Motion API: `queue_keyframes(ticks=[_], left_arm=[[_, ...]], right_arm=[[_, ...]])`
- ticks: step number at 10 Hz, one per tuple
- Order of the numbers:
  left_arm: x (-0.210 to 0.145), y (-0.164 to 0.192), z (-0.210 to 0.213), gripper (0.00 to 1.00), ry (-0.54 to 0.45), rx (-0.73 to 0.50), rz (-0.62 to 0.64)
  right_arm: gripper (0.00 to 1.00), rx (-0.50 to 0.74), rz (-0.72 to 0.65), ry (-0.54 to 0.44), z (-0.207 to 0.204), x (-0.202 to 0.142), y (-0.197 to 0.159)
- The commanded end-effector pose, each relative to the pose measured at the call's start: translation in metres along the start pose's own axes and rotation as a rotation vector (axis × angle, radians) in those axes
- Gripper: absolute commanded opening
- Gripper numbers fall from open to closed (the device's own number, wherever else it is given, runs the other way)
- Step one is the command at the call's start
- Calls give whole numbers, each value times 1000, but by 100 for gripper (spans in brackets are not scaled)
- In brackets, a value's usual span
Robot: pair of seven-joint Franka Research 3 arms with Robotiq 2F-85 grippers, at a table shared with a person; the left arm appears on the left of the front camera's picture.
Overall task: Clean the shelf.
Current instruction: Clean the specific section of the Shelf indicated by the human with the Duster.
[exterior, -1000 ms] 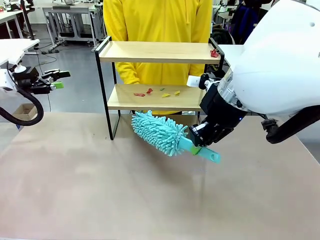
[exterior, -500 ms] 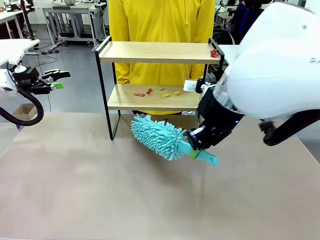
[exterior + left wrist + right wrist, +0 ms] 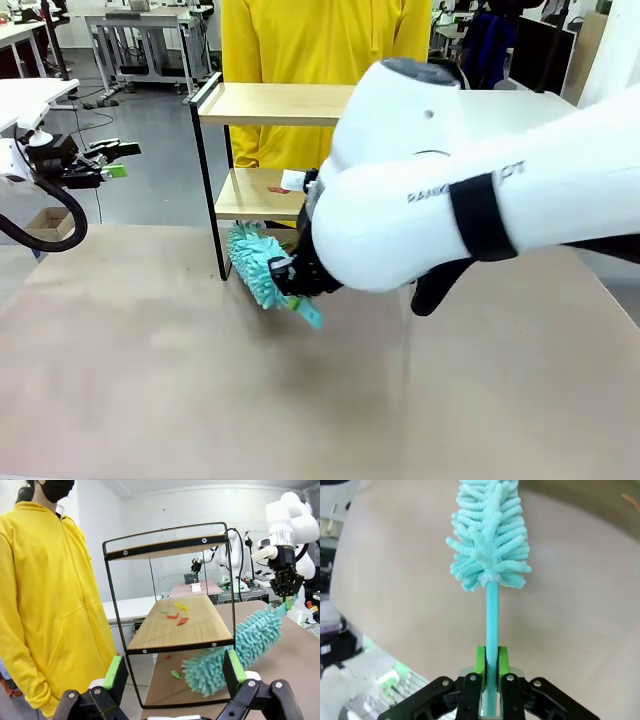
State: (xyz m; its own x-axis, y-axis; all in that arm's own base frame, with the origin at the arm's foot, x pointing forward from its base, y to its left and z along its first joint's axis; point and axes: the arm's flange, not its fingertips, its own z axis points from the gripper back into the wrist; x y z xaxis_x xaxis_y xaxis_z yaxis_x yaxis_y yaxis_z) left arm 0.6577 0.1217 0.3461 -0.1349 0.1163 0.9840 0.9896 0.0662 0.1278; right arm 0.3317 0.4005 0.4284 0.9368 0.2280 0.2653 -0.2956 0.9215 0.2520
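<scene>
close by the shelf (image 3: 268, 103), a teal duster (image 3: 250, 263)

The right claw (image 3: 292, 279) has carried the teal duster (image 3: 250, 266) leftward to the left leg of the shelf (image 3: 270, 103).

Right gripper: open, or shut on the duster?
Shut on the duster: the right gripper's fingers clamp its teal handle.
</scene>
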Motion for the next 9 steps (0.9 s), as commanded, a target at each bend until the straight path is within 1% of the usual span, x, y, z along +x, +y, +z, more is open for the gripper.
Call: queue_keyframes(ticks=[1,4,5,7,9], left_arm=[[2,-1,0,100,-4,-8,-3],[2,-1,0,100,-4,-8,-3],[2,-1,0,100,-4,-8,-3],[2,-1,0,100,-4,-8,-3],[2,-1,0,100,-4,-8,-3]], right_arm=[[13,-52,-75,-104,-27,24,24],[13,-93,-142,-212,-54,52,36],[13,-112,-140,-241,-62,62,39],[13,-104,-142,-258,-77,83,43],[13,-91,-156,-219,-97,100,41]])
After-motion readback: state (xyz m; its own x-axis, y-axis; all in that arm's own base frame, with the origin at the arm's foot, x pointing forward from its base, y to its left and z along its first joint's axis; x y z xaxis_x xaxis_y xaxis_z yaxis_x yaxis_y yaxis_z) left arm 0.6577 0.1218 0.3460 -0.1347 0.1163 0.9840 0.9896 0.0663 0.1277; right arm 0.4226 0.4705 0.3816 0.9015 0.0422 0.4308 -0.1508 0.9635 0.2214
